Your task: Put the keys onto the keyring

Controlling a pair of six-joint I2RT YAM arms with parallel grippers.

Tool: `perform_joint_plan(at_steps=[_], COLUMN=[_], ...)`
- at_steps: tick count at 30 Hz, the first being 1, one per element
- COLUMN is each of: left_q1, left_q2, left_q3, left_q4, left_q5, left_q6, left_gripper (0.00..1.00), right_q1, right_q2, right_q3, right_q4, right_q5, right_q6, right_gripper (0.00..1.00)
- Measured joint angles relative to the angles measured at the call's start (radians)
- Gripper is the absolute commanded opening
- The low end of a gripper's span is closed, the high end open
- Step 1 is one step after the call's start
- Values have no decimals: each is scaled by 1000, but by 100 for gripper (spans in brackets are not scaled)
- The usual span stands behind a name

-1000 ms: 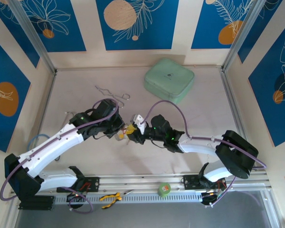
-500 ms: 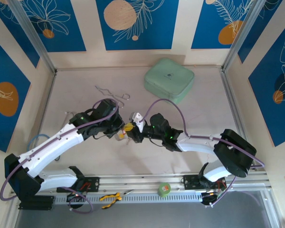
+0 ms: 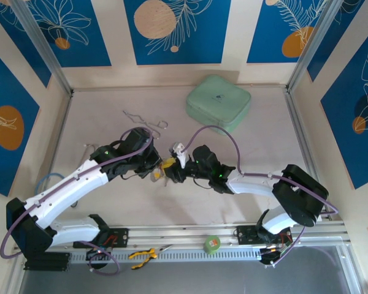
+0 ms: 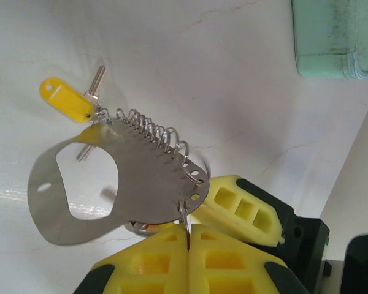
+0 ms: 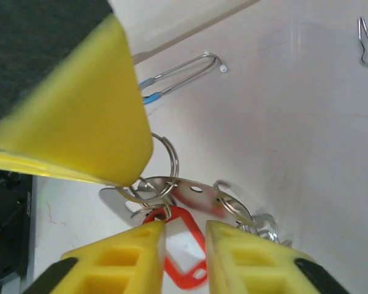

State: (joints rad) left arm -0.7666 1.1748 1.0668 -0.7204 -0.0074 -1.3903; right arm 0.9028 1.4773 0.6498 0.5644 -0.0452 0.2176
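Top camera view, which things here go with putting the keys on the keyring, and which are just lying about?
For the job:
keyring, held in the left gripper
yellow-tagged key
red-tagged key

Lying about:
green case
tape roll
pliers

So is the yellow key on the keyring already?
On, it seems: the yellow-tagged key hangs from the end loop of the keyring, which the left gripper pinches shut above the table.
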Motion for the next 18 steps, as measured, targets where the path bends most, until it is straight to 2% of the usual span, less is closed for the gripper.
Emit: perform_joint_plan(at_steps=[5, 13, 18], left_q1=[0, 0, 0], left_q2=[0, 0, 0], left_q3=[0, -2, -2], left_q4=[1, 2, 2], left_q5=[0, 0, 0], left_q6=[-1, -19, -23], left_gripper=[0, 0, 0], right_q1=[3, 53, 67], right_q2=[-41, -69, -64], right_q3=[-45, -109, -109], right_q4=[20, 109, 193], right_q5=[13, 36, 73], right_q6=[-60, -372, -475], right_gripper=[34, 33, 33])
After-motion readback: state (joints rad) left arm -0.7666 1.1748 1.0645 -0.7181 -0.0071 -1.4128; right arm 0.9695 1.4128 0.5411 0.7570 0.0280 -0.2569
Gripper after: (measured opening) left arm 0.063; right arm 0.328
